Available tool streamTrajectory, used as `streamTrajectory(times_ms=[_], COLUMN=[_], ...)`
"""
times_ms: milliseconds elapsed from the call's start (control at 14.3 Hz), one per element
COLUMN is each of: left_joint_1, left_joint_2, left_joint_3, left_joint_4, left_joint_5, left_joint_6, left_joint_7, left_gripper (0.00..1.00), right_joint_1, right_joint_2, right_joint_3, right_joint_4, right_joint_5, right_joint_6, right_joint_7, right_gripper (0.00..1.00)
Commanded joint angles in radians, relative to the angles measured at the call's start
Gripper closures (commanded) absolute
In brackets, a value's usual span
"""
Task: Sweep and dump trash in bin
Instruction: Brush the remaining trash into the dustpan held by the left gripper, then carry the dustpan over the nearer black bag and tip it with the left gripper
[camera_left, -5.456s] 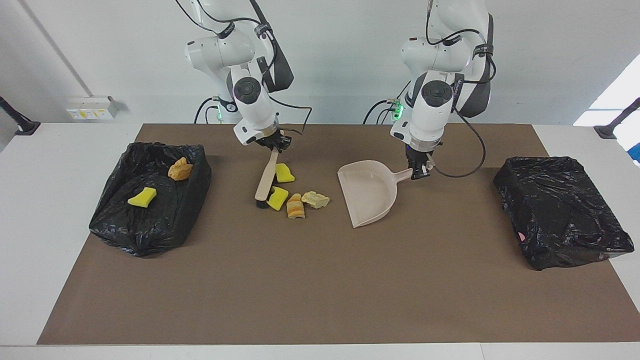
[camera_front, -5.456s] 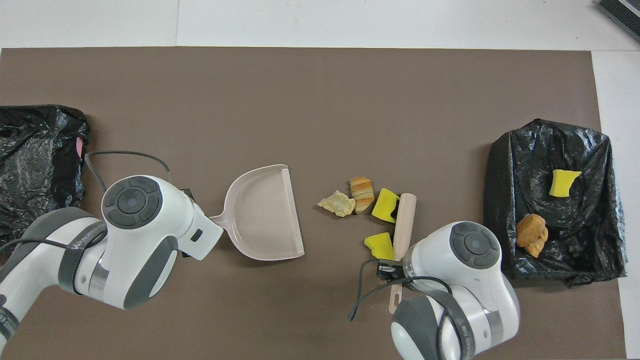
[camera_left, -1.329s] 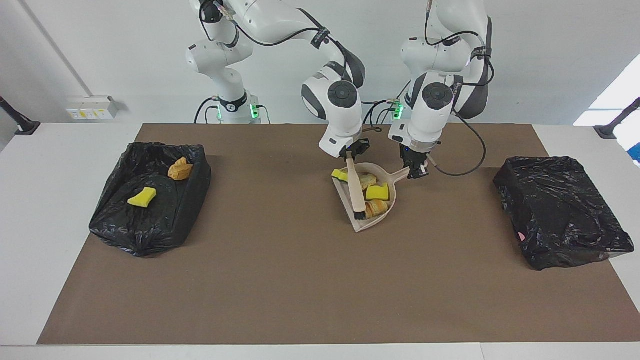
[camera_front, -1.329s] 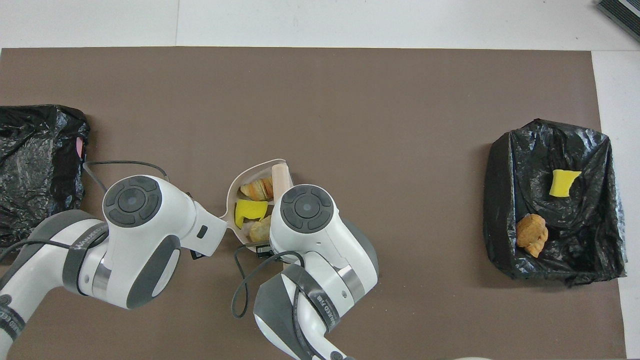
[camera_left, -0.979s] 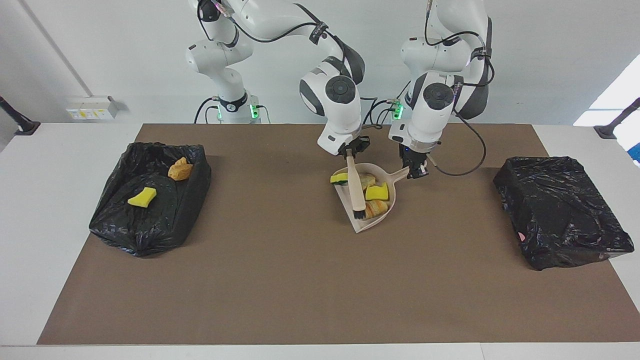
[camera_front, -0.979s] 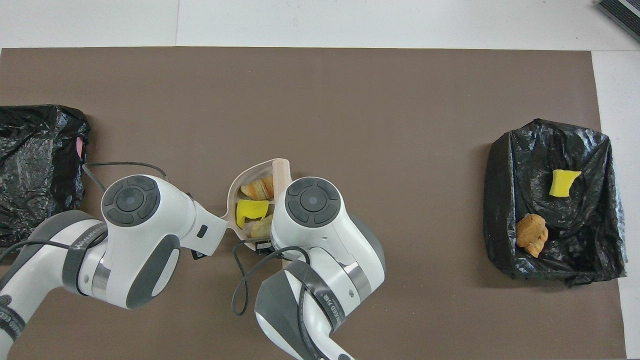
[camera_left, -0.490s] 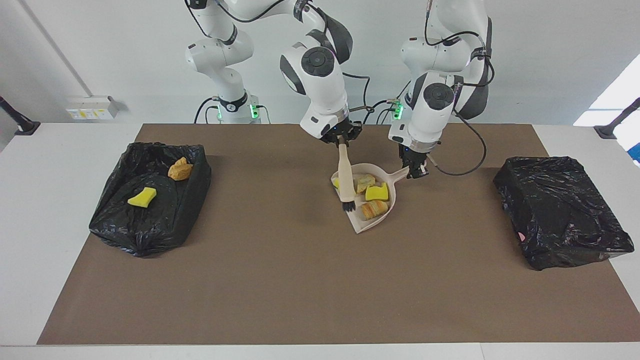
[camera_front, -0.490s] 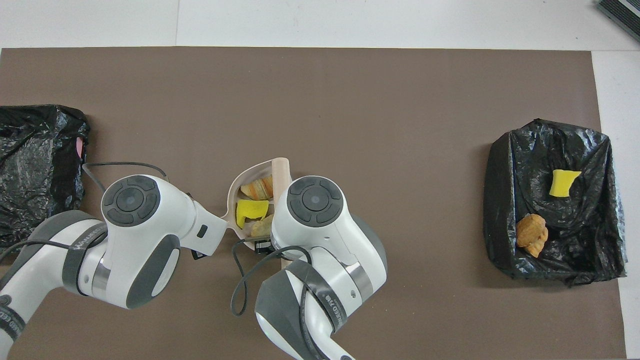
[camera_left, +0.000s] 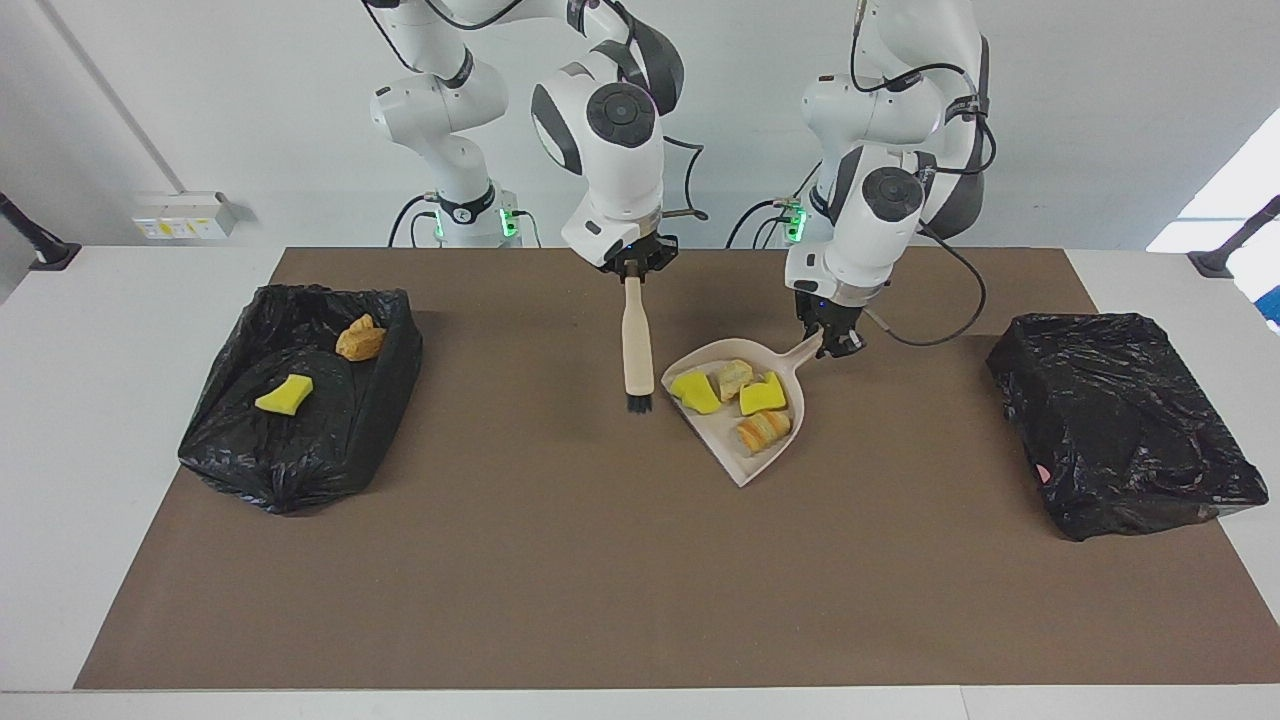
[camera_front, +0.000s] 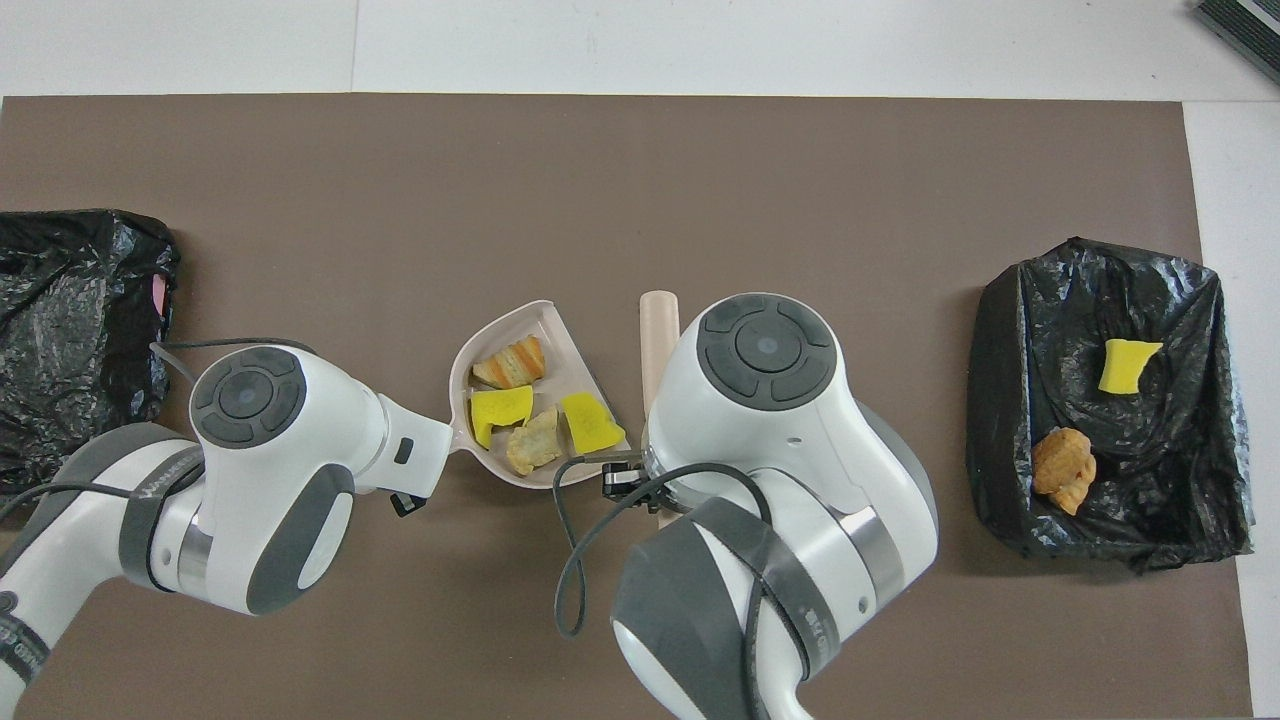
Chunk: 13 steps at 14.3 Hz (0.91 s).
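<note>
The beige dustpan holds two yellow foam chunks and two tan-orange bread lumps; they also show in the overhead view. My left gripper is shut on the dustpan's handle. My right gripper is shut on the handle of a beige brush, which hangs bristles down over the mat beside the dustpan, toward the right arm's end. The open black-lined bin at the right arm's end holds one yellow chunk and one bread lump.
A second black bag-covered bin sits at the left arm's end of the brown mat. It also shows in the overhead view. White table surface borders the mat.
My right gripper has lifted the brush out of the dustpan and moved it toward the right arm's end. The dustpan has turned and shifted slightly in my left gripper, with all its pieces inside.
</note>
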Motion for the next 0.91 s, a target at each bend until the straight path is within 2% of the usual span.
streamTrajectory(times_ms=[0,210,420,699,839], left_joint_1=[0.056,0.115,0.189,0.351,0.419], left_joint_2=[-0.043,-0.062,-0.077,-0.085,-0.083], left_joint_3=[0.002,0.002,0.003,0.006,0.008], left_joint_4=[0.021,0.069,0.116,0.225,0.258], left_joint_5=[-0.033,-0.036,-0.045,-0.090,-0.090], left_joint_6=[0.011,-0.003,-0.057,-0.285,-0.301], left_joint_7=[-0.011,-0.011,-0.027,-0.019,-0.014], left_gripper=[1.00,1.00,1.00,1.00,1.00], right_joint_1=[0.004,0.011,0.071,0.169,0.226], right_joint_2=[-0.046,-0.103,-0.166,-0.149,-0.122], right_joint_3=[0.007,0.008,0.013,0.014,0.013], right_joint_4=[-0.049,-0.147,-0.291,-0.321,-0.342], right_joint_5=[-0.028,-0.006,0.046,0.057,0.083], right_joint_6=[-0.010,0.010,0.140,0.217,0.300], right_joint_7=[-0.011,-0.014,0.009,0.070,0.129], right_gripper=[1.00,1.00,1.00,1.00,1.00])
